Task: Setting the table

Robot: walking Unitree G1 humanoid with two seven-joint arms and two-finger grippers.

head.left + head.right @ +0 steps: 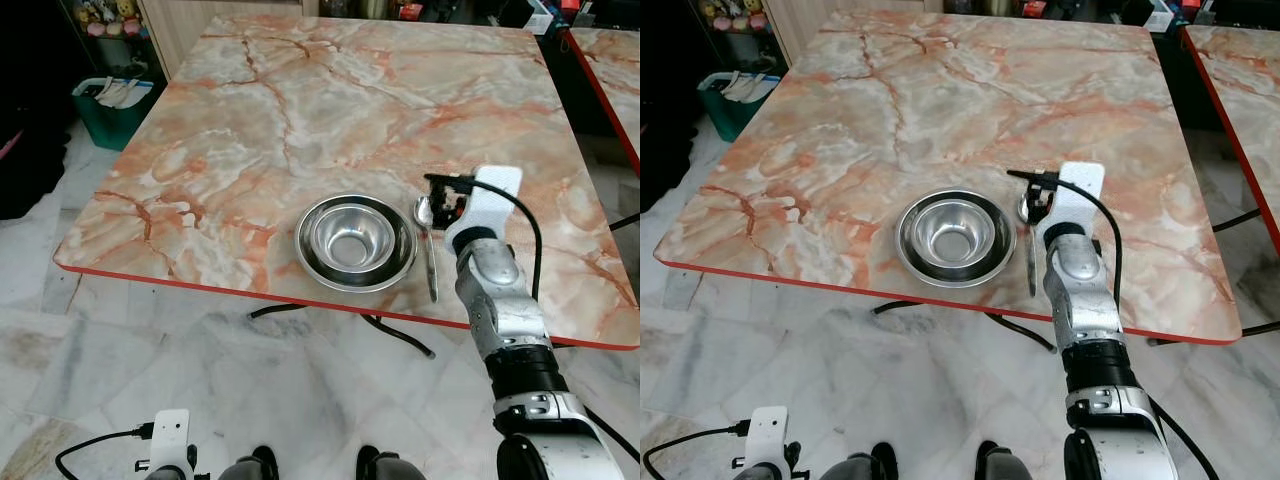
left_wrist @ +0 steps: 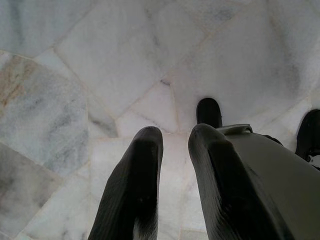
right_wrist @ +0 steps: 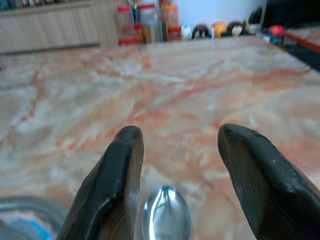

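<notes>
Just right of the bowl (image 1: 354, 241) lay the spoon (image 1: 428, 250), long axis near-to-far; we held our right gripper (image 3: 172, 175) wide open, straddling its far-end bowl. Our left gripper (image 2: 172, 185) hung narrowly parted, idle.

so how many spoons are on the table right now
1. The spoon lies on the table just right of the bowl, with the right gripper open above its scoop. Part of the table is behind the arm.
</notes>
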